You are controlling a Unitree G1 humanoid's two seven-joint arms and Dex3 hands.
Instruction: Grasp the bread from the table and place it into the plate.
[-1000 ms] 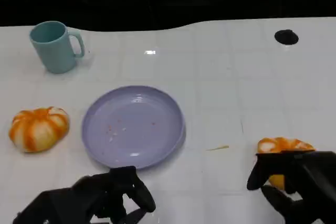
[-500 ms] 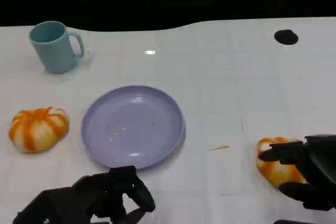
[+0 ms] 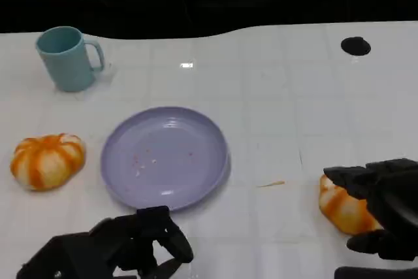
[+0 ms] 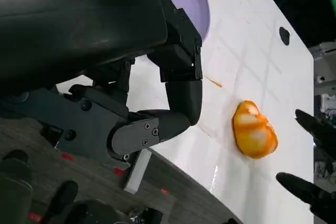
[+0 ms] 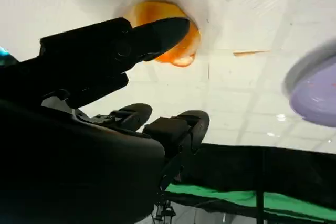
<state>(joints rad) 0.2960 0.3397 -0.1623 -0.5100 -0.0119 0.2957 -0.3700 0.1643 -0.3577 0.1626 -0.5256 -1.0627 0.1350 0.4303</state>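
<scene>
The right hand (image 3: 382, 217) hangs over the bread (image 3: 343, 208) at the near right, fingers spread around it for a grasp, not yet closed. The plate (image 3: 165, 157) waits left of it. The left hand (image 3: 124, 249) rests curled, empty.

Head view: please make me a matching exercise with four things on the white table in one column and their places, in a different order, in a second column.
Things:
1. teal ceramic mug
2. round lavender plate
3. orange-and-white bread roll near the left edge
4. small black disc

Places:
A. far right of the table
B. far left corner
C. left side, beside the plate
D. middle of the table, crumbs on it

Pairs: 1-B, 2-D, 3-C, 4-A
</scene>
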